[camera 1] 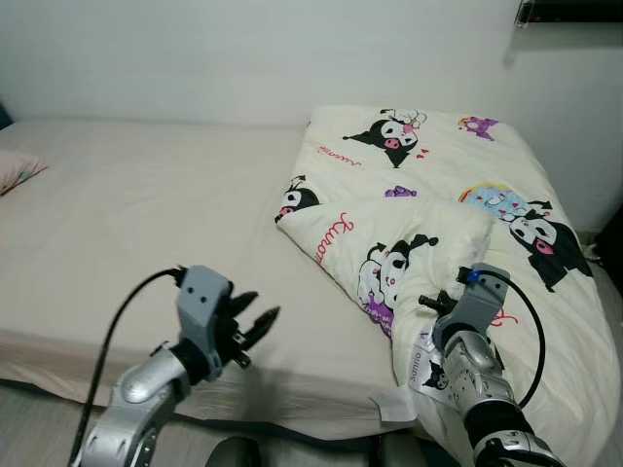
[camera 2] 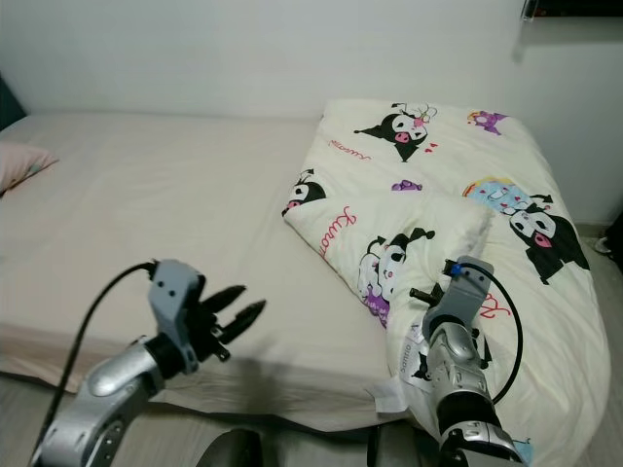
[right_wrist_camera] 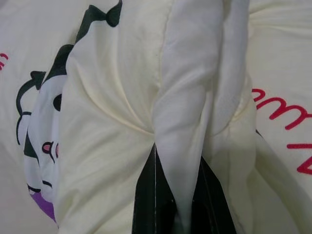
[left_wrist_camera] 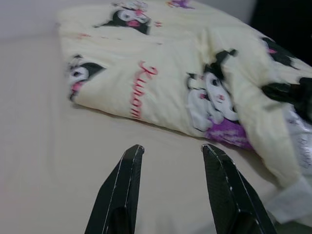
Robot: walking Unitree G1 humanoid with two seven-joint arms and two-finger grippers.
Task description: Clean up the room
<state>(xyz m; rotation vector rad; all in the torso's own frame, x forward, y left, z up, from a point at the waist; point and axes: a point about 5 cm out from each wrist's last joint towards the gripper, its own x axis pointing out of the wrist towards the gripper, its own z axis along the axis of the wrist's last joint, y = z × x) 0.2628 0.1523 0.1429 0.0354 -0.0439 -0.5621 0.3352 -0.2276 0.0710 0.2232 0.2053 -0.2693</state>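
Beige bed (camera 1: 146,243), rumpled cream cartoon-print duvet (camera 1: 438,195)

- A plain white wall (camera 1: 195,58) runs behind the bed, filling the upper part of both eye views.
- A dark shelf or fixture (camera 1: 569,12) is mounted high on the wall at the upper right corner; too little shows to tell what it is.
- A strip of pale grey floor (camera 1: 39,418) shows below the near edge of the bed on the left.
- A dark object (camera 1: 611,243) stands at the far right edge, beside the bed; its kind cannot be made out.
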